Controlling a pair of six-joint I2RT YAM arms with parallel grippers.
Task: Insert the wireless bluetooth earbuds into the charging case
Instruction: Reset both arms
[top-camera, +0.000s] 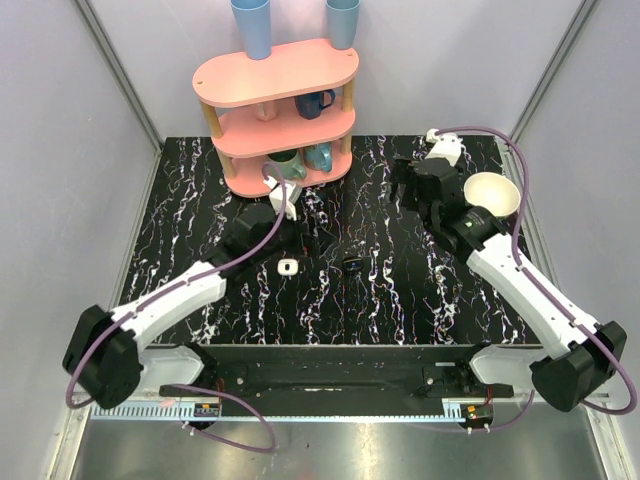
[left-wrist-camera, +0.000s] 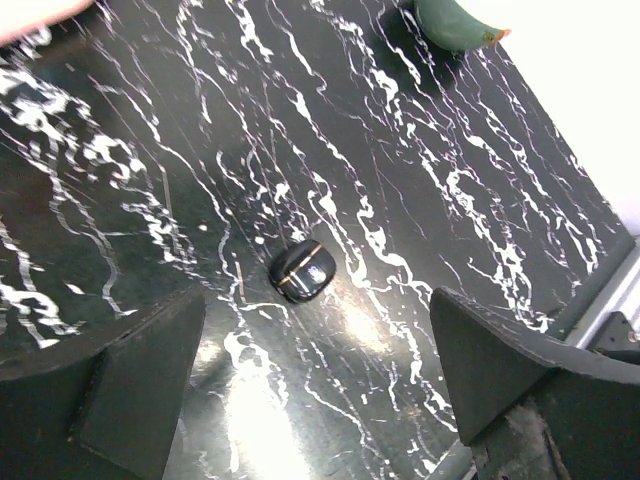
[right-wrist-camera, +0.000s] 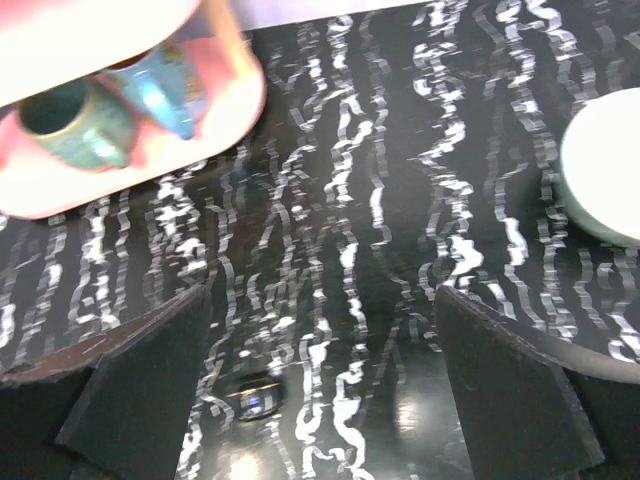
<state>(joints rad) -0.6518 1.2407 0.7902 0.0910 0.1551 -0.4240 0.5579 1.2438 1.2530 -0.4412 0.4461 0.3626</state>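
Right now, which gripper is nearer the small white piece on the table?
Left. The left gripper sits just beyond the small white piece; the right gripper is far off to its right, beside the white bowl.

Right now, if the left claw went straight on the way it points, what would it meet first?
Probably the small dark rounded object on the table, almost dead ahead of the left claw; depth is unclear.

Top view's evenly lit and crisp. Both wrist cams catch hot glare patches on the glossy table (left-wrist-camera: 250, 415). Right wrist shot is motion-blurred, and its pink shelf (right-wrist-camera: 235, 95) looks washed out.
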